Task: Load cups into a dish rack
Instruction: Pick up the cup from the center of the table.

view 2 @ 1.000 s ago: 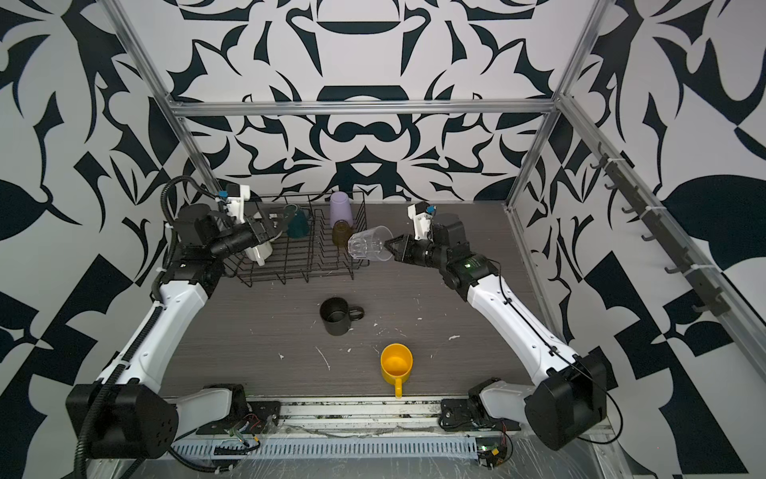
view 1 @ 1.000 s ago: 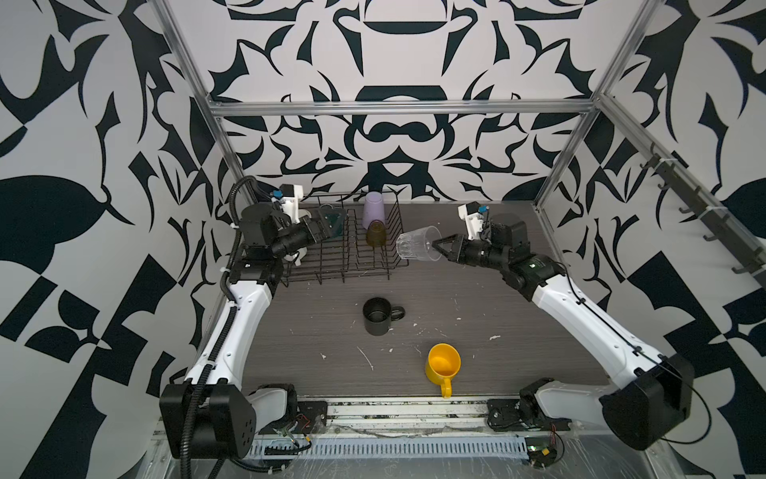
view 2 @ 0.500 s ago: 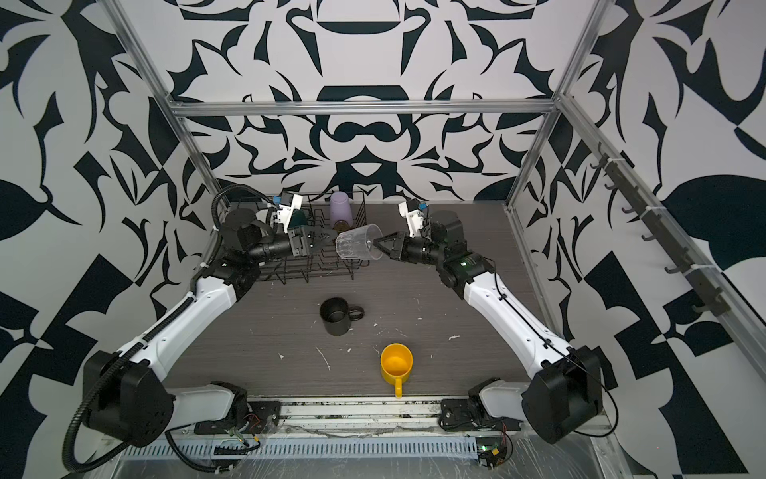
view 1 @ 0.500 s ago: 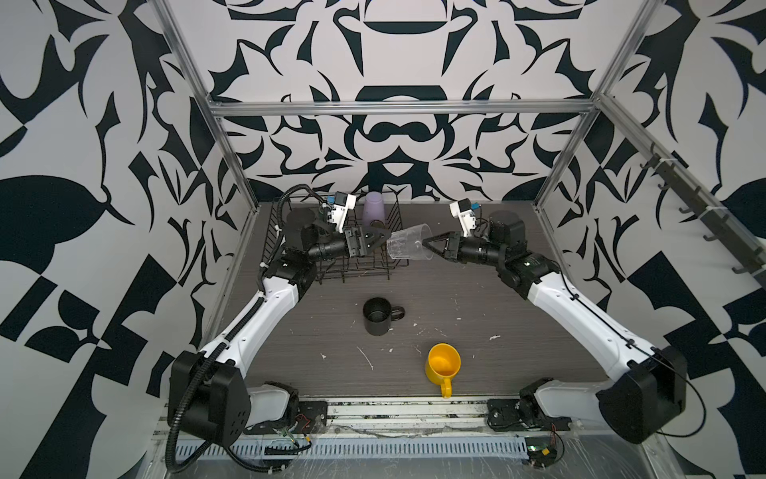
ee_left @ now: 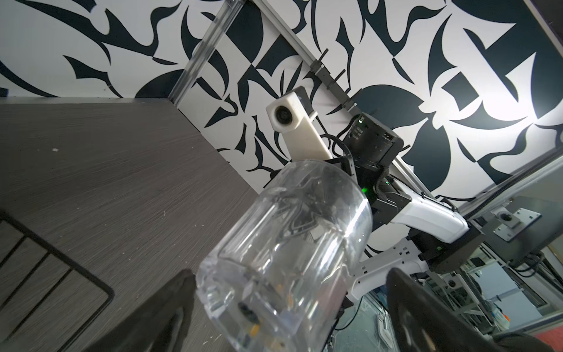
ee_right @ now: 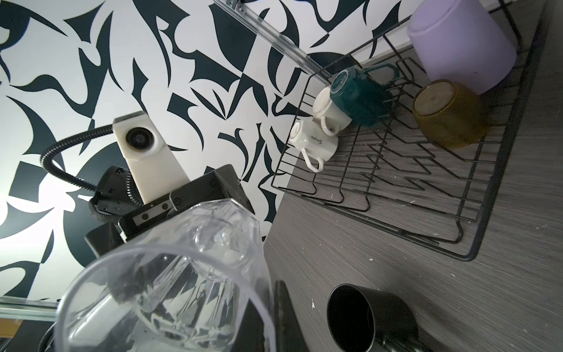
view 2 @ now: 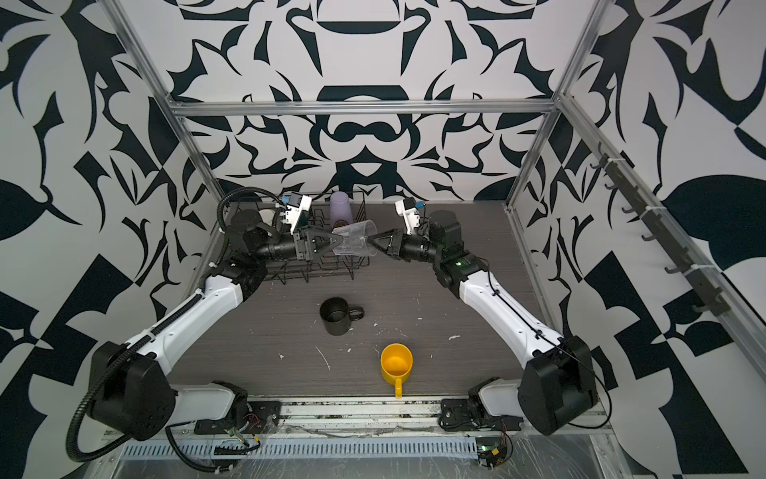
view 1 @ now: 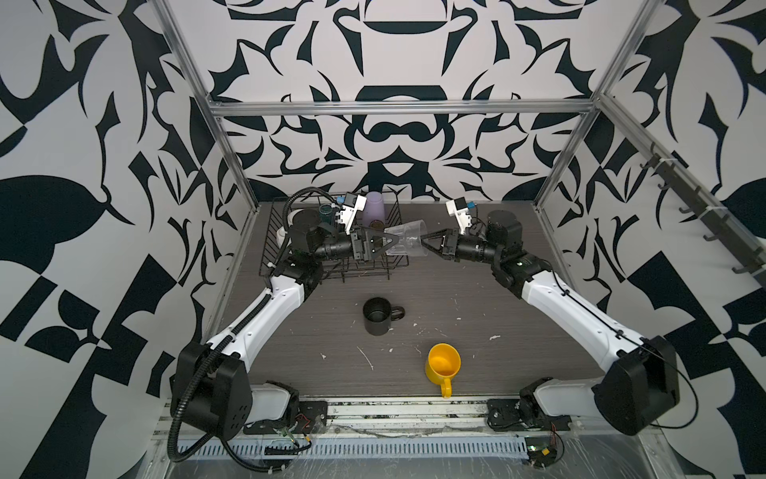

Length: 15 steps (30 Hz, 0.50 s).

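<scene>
Clear glass [view 1: 404,238] hangs on its side in the air, at the edge of the dish rack [ee_right: 498,170] nearest the right arm. The right end effector [view 1: 423,244] is clenched on its rim. The left end effector [ee_left: 289,304] is spread wide, its fingers [ee_left: 170,304] flanking the base. Both arms reach forward with level wrists, facing each other. In the rack, bottoms up, sit the lilac tumbler [ee_right: 460,45], olive-brown glass [ee_right: 447,115], teal mug [ee_right: 356,94] and two cream mugs [ee_right: 313,141]. The black mug [view 1: 377,317] and yellow mug [view 1: 442,365] stand on the tabletop [view 1: 456,290].
</scene>
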{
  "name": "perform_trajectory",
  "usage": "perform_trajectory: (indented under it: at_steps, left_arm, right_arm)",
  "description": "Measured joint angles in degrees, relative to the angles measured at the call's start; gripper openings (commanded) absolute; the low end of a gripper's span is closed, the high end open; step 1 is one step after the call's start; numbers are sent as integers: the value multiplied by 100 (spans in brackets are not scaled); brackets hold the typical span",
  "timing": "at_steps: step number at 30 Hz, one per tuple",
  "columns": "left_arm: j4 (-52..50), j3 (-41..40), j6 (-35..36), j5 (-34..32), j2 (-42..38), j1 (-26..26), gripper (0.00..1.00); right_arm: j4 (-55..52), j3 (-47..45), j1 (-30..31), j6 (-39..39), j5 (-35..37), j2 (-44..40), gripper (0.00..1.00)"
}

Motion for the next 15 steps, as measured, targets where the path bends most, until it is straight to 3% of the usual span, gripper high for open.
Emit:
perform_trajectory:
  at_steps: [15]
  left_arm:
    - [225, -2, -83, 131, 107, -214, 100]
  right_arm:
    - [719, -72, 109, 507, -197, 138, 0]
